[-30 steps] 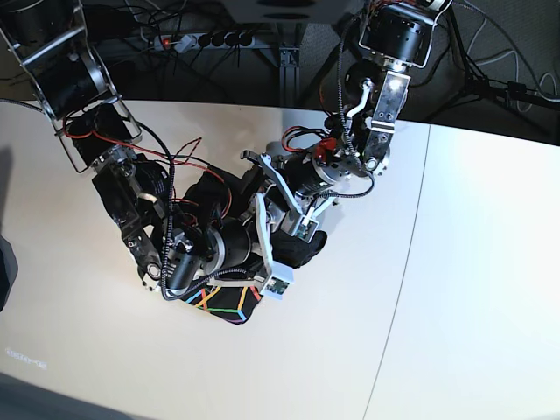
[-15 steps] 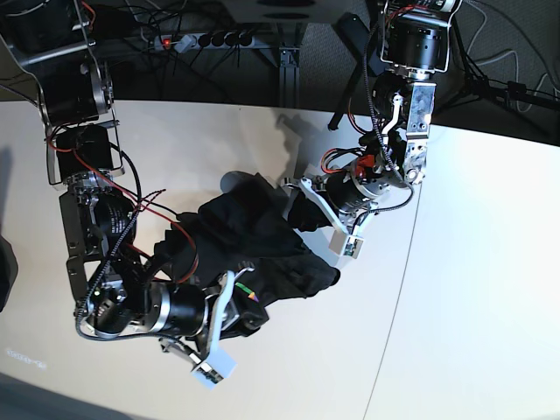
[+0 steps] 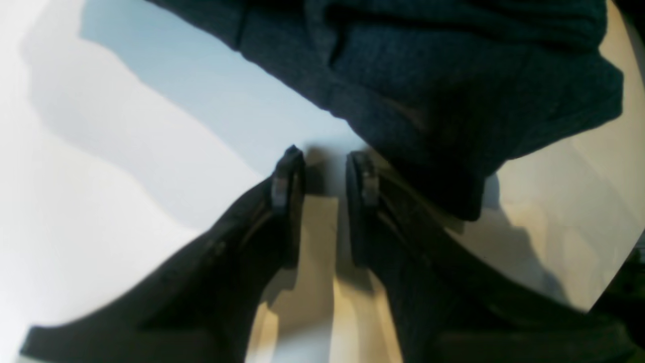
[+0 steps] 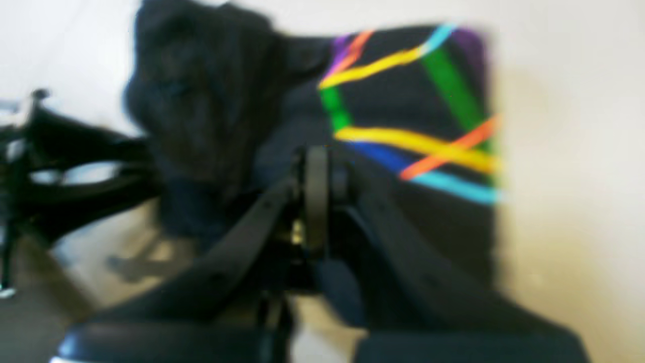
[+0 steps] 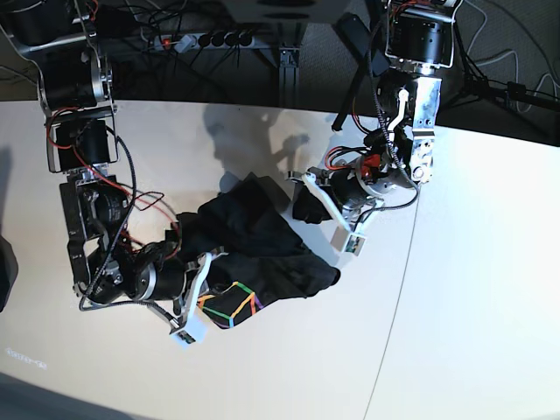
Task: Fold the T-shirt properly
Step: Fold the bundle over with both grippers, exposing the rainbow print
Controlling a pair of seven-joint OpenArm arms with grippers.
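A power strip (image 5: pixel 203 39) and loose cables (image 5: pixel 490 61) are seen behind the white table (image 5: pixel 472 289), well apart from both grippers. The T-shirt (image 5: pixel 262 245) is bunched in a dark heap between the two arms, with its rainbow line print (image 4: pixel 418 121) turned up just beyond the right gripper's tips. The right gripper (image 4: pixel 316 166) is seen with its jaws pressed together, and black cloth lies around them; whether a fold is pinched cannot be told through the blur. The left gripper (image 3: pixel 322 174) is held with a narrow gap between its fingers (image 3: pixel 284 176), with only bare table seen in the gap, while the shirt's edge hangs just ahead and to one side. The right arm is angled down from above; the left arm is angled down from above too
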